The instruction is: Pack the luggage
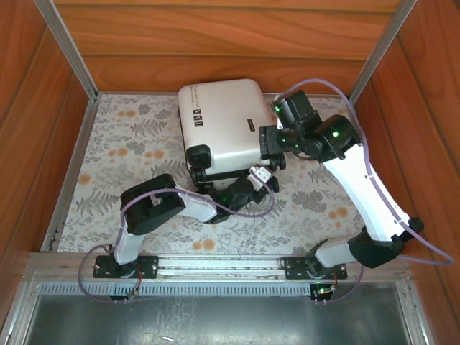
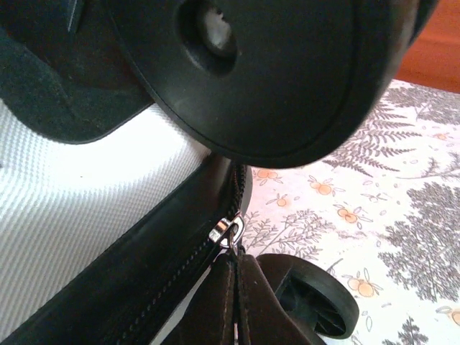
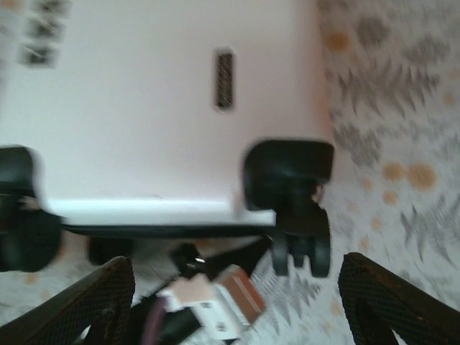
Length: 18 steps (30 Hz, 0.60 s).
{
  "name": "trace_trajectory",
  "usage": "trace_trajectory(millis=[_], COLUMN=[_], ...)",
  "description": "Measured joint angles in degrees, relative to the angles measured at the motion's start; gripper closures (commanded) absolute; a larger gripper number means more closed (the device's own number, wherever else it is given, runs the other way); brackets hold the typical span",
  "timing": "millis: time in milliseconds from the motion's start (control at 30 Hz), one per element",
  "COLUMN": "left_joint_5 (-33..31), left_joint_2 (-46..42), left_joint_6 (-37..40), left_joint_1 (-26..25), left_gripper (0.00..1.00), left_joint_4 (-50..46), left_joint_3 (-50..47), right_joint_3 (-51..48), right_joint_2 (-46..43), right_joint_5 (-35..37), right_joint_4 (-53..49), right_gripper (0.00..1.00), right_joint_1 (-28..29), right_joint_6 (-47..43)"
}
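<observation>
Luggage (image 1: 219, 122) lies flat at back-centre of the floral surface (image 1: 129, 144). White shell up, halves together, wheel end toward the arms.

L tool (image 1: 241, 184) is at the near edge by the wheels. In its wrist view its fingers (image 2: 208, 309) look pressed together on the black tab hanging from the zip pull (image 2: 228, 231), just below the big wheel (image 2: 287, 72).

R tool (image 1: 272, 147) is just beside the luggage's R corner wheel (image 3: 287, 165). Jaws spread wide, nothing held, fingers (image 3: 93, 302) clear of the shell.

Step, as I read it: run the zip round to close up. Can't tell how much of the track is done, as wheel housing hides the seam.

To do it well:
- Pull along the track line, not away from the shell.
- Keep the tab taut at a low angle.
- Slider looks to sit at a corner by the wheel, so expect drag. Go slow round the bend.
- R tool prob. ought to brace the shell, on top or vs the side, else a light case may slide w/ the pull.

Room:
- Open surface to L of the luggage and along the near side.
- The 2 arms crowd the near-R corner, and the L wrist camera (image 3: 208, 305) sits close under R tool, so clash risk.
- Wood wall (image 1: 215, 43) is near behind the luggage and a frame post (image 1: 381, 50) stands by the R arm. Little room back or R.
</observation>
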Motion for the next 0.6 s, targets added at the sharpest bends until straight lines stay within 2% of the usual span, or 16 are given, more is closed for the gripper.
trace_trajectory(millis=[67,200,333,500,600], left_joint_5=[1.8,3.0,0.3,-5.2,-9.1], left_joint_2=[-0.2,-0.3,-4.3,-20.7,-35.0], left_joint_6=[1.7,7.5,13.2,13.4,8.7], left_joint_1=[-0.3,-1.7,-2.6,-3.8,-4.5], left_gripper=[0.01,0.0,0.0,0.0,0.0], left_joint_4=[1.0,4.0,5.5,5.1,-5.2], left_joint_3=[-2.8,-10.5,-17.3,-24.8,-25.0], right_joint_3=[-6.5,-15.2,-20.3,-20.6,-20.6], right_joint_2=[-0.2,-1.2,-5.3,-6.3,-3.9], right_joint_5=[-1.0,-2.9,-4.1,-4.6,-4.5], right_joint_4=[1.1,4.4,7.7,9.8,10.3], right_gripper=[0.2,0.21,0.22,0.25,0.25], right_joint_1=[-1.8,-3.8,-5.0,-5.6,-5.6], right_joint_6=[0.2,0.7,1.0,-0.6,-2.3])
